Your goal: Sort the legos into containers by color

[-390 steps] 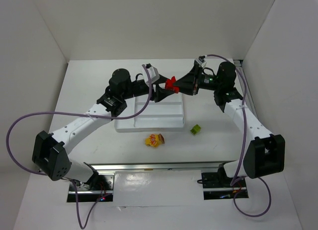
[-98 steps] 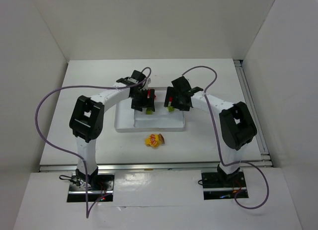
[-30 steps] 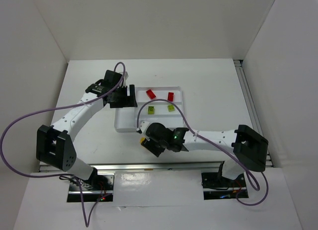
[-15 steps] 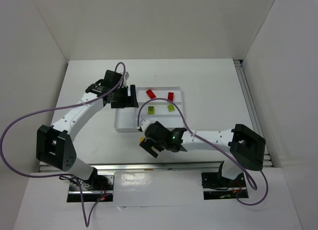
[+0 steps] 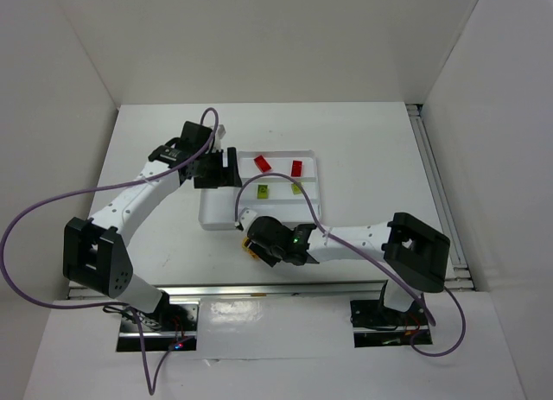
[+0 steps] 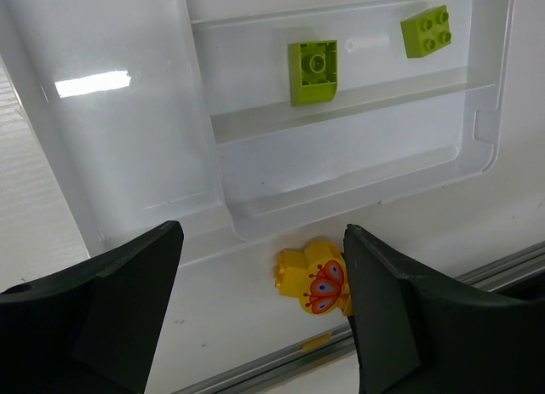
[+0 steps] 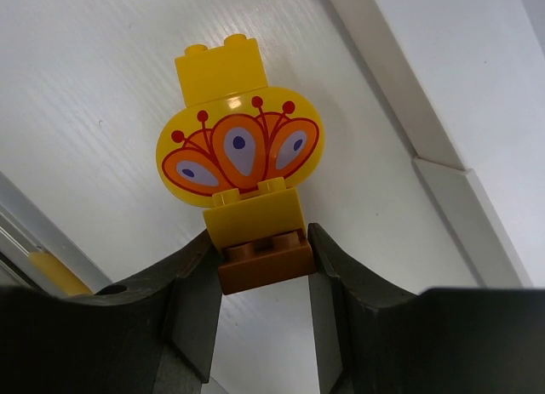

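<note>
**Ana:** What is there, from the biggest thing down?

**Ben:** One white table (image 5: 363, 132). Two arms are on it. The left arm (image 5: 130, 212) reaches to the far left part of the tray. The right arm (image 5: 363, 238) lies low along the near side. Then there is one translucent tray (image 5: 216, 212) with four compartments, one tall and three long and narrow.

**Ana:** And the pincers?

**Ben:** Two also. The left gripper (image 5: 233, 169) is above the left part of the tray. Its jaws stand wide apart and it holds nothing. The right gripper (image 7: 264, 271) is closed on the bottom of the yellow stack (image 7: 240, 151). Its jaws press on both sides of the lowest brick (image 7: 266, 262).

**Ana:** How many bricks do you count?

**Ben:** There are four in the tray. Two red bricks (image 5: 262, 163) (image 5: 296, 168) are in the farthest narrow compartment, apart from each other. Two lime green bricks (image 6: 312, 71) (image 6: 426, 31) are in the middle narrow compartment, also apart. Outside the tray is one stack, on the table just beside the near edge. It has four pieces: two yellow bricks, one round yellow piece with an orange pattern between them, and the lowest brick. That one looks brown or dark orange, but I cannot say which in this light.
</note>
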